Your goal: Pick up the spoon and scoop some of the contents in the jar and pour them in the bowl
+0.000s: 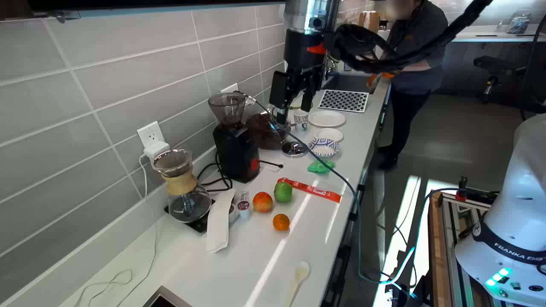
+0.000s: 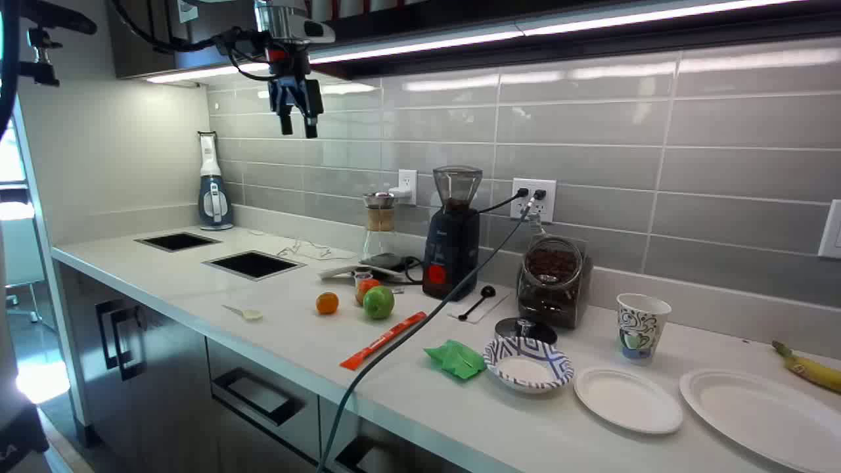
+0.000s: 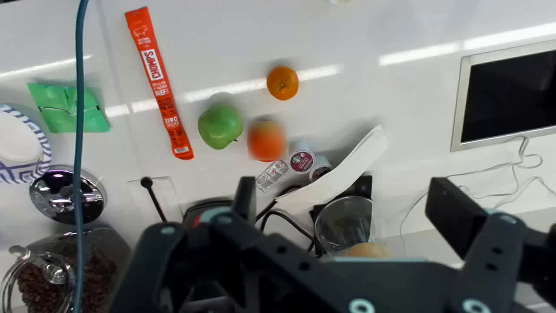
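A long white worktop (image 2: 282, 335) is backed by grey wall tiles (image 2: 585, 151). At the upper left of the frame in an exterior view, the hand (image 2: 299, 129) is held high above it, its fingers (image 3: 451, 213) parted wide with nothing gripped. A black spoon (image 2: 486, 293) is seen slightly right of centre, just beside the grinder (image 2: 451, 256), and a pale spoon (image 1: 301, 273) at the bottom of the frame in an exterior view. Which is meant cannot be told, so the wrong one could be reached for. If the black one is chosen, its thin, flat-lying handle may be missed or pressed against the worktop, and the grinder may be knocked by a spread finger. The jar (image 2: 548, 309) of dark beans (image 2: 553, 263), further right, has to be entered through a slanted mouth; if the scoop is angled badly, beans would probably be spilled around what looks like its lid (image 2: 525, 330), just below. The cable (image 3: 79, 143), strung down the left of the wrist view, could be snagged as the jar is approached. The patterned bowl (image 2: 525, 369), lower right, looks light and could be shoved aside if touched during pouring.
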You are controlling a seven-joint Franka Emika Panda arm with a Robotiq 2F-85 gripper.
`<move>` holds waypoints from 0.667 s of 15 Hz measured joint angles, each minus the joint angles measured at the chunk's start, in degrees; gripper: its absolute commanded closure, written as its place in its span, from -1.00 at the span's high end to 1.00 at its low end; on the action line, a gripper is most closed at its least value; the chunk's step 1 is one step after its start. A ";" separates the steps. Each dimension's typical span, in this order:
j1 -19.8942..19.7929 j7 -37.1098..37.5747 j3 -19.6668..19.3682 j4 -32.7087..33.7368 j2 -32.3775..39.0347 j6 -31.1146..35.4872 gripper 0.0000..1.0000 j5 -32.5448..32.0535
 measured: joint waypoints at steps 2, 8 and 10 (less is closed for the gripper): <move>0.00 0.00 0.00 0.00 0.00 0.00 1.00 0.00; -0.02 0.11 -0.06 0.00 0.00 0.00 1.00 -0.23; -0.83 1.72 -0.46 -0.02 0.47 0.00 1.00 -1.46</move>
